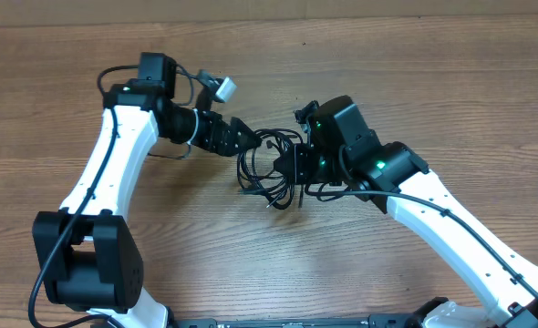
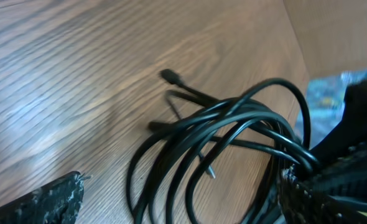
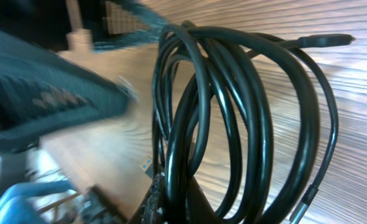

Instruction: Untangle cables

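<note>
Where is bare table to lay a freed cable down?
Bare table lies between the left arm and right arm, near side of the cables; more beyond the right arm, top right. Crowded at centre, where both jaws flank them.

Under me is a light wood-grain table (image 1: pixel 433 82); past its edge lies something bluish (image 2: pixel 328 93), too blurred to name.
</note>
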Controlling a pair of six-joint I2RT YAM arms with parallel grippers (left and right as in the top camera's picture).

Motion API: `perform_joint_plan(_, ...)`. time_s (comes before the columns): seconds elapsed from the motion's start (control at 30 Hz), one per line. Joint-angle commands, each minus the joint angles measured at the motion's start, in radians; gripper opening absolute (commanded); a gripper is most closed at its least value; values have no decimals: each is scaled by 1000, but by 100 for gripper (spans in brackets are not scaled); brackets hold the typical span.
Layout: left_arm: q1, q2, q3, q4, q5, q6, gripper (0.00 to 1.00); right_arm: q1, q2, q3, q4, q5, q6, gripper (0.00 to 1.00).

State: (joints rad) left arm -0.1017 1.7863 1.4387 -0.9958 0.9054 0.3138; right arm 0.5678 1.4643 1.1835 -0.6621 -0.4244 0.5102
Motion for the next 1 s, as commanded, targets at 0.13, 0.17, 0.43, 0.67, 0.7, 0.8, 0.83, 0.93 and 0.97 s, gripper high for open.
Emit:
perform_joint_plan(0.13, -100, -8, -13, 17, -128, 120, 45, -31, -16, 5, 47, -308, -113, 4)
perform_joint_plan(0.17, -111, -8, -13, 24, -159, 119, 24, -31, -16, 5, 39, -307, -120, 4)
perform_joint_plan(0.43, -85, -8, -13, 46, -348, -45, 4, -81, -16, 5, -53, -308, -192, 4)
perform_joint_plan(0.67, -5, -8, -13, 95, -581, -597, 4, -148, -16, 5, 0, -429, -255, 4)
perform_joint_plan(0.7, -2, -8, -13, 94, -611, -673, 4, -154, -16, 5, 24, -466, -257, 4)
perform_joint_plan(0.8, -2, -8, -13, 88, -668, -782, 4, -167, -16, 5, 86, -504, -253, 4)
perform_joint_plan(0.83, -2, -8, -13, 84, -679, -812, 5, -173, -16, 5, 97, -504, -252, 4)
perform_joint_plan(0.93, -2, -8, -13, 71, -693, -900, 4, -197, -16, 5, 97, -463, -224, 4)
perform_joint_plan(0.97, -1, -8, -13, 65, -709, -933, 4, -207, -16, 5, 85, -424, -197, 4)
